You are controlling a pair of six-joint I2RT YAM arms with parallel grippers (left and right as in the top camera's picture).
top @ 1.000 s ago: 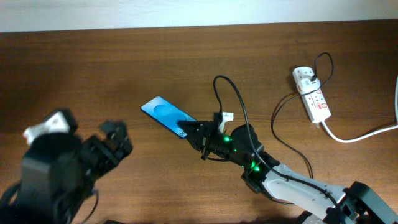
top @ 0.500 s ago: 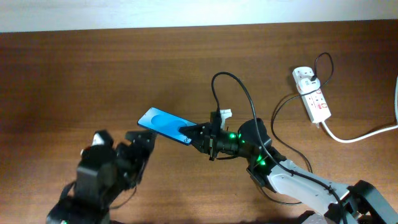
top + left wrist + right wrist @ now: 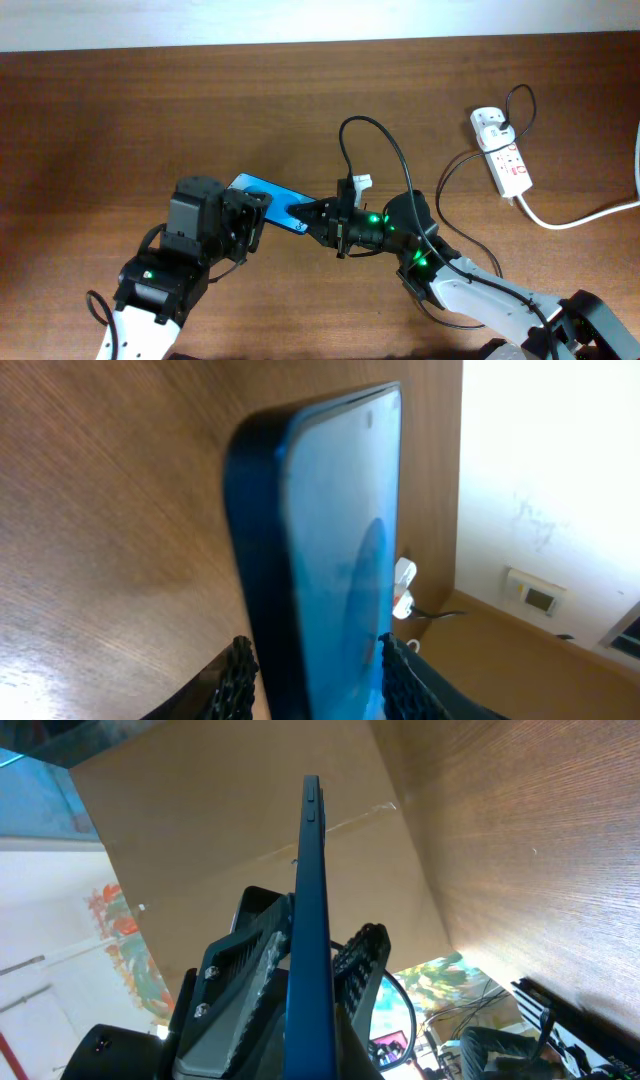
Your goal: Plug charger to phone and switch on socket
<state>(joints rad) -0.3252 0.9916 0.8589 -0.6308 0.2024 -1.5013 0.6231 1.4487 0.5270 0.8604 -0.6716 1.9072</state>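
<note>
Hardest to read first: the charger [image 3: 441, 195] is showing only as a thin black line curving away from the socket [image 3: 503, 152] and running down under the right arm, and its connector tip is not showing anywhere I can pick out. A black loop is arching above the right gripper [image 3: 318, 213]; I cannot tell whether it is the charger or the arm's own wire. The socket is lying at the far right of the worktop [image 3: 120, 110], well apart from both grippers. A dark plug is sitting in its round-ended outlet part, and the thick white cord [image 3: 580, 218] is trailing off the right edge. The red switches are too small to read as on or off. The phone [image 3: 272, 192] is being held up above the middle of the worktop between the two grippers, blue screen lit, its left end covered by the left gripper [image 3: 248, 215]. From the right wrist the phone is showing edge-on, and the right gripper is clamping it between narrowed fingers, one on each face. From the left wrist only the fingertips [image 3: 238, 675] are peeking in at the bottom, cut off by the frame. They are flanking the phone with no gap showing; whether they are pressing on it or merely straddling it I cannot tell. The phone is not touching the worktop.
</note>
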